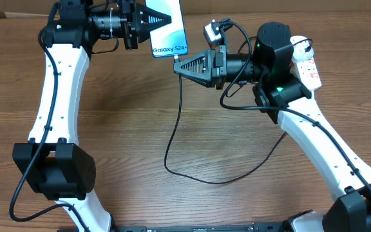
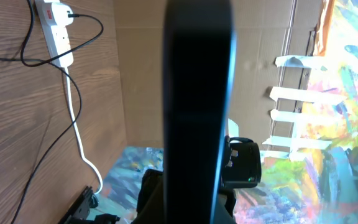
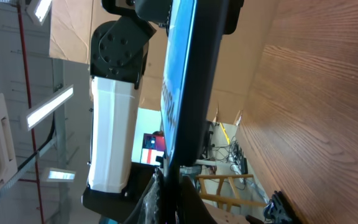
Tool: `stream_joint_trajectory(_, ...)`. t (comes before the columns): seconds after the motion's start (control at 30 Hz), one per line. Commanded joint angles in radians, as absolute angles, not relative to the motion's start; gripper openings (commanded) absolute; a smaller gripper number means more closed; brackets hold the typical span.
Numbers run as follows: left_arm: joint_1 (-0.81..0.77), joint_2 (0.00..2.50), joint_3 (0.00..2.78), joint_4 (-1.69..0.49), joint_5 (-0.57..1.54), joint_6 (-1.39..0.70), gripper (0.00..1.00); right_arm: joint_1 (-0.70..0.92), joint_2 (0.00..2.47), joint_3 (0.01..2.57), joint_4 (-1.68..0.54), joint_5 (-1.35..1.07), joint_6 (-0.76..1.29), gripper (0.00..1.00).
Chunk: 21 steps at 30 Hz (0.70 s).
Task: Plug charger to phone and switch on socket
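The phone [image 1: 171, 38] is held off the table at the back, its "Galaxy S24+" end towards my right gripper. My left gripper [image 1: 161, 19] is shut on its far part. In the left wrist view the phone [image 2: 197, 93] shows edge-on as a dark bar. My right gripper [image 1: 179, 64] is shut on the charger's connector tip right at the phone's lower short end. The black charger cable [image 1: 171, 138] hangs down from there and loops across the table. In the right wrist view the phone [image 3: 188, 81] stands edge-on above my fingers [image 3: 173, 202]. The socket [image 1: 308, 63] lies at the back right.
The socket also shows in the left wrist view [image 2: 58, 34] with a white plug in it and its thick white cord [image 2: 78, 134] trailing off. The right arm's body covers part of the socket from above. The wooden table [image 1: 121, 129] ends at a cardboard wall behind.
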<state>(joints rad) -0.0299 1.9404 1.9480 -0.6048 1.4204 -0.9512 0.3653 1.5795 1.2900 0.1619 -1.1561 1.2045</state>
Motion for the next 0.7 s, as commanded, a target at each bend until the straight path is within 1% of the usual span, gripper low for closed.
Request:
stream_joint_trajectory(0.0, -0.025, 1.924, 1.966, -0.601, 1.464, -0.947, 0.04, 0.363, 1.583, 1.295, 0.171, -1.165, 1.201, 0.04)
stream_joint_trajectory(0.33, -0.025, 1.924, 1.966, -0.601, 1.460, -0.947, 0.04, 0.405, 1.583, 1.295, 0.171, -1.134, 1.205, 0.04)
stream_joint_trajectory(0.67, -0.025, 1.924, 1.966, -0.601, 1.464, -0.948, 0.04, 0.406, 1.583, 1.295, 0.171, -1.118, 1.204, 0.04)
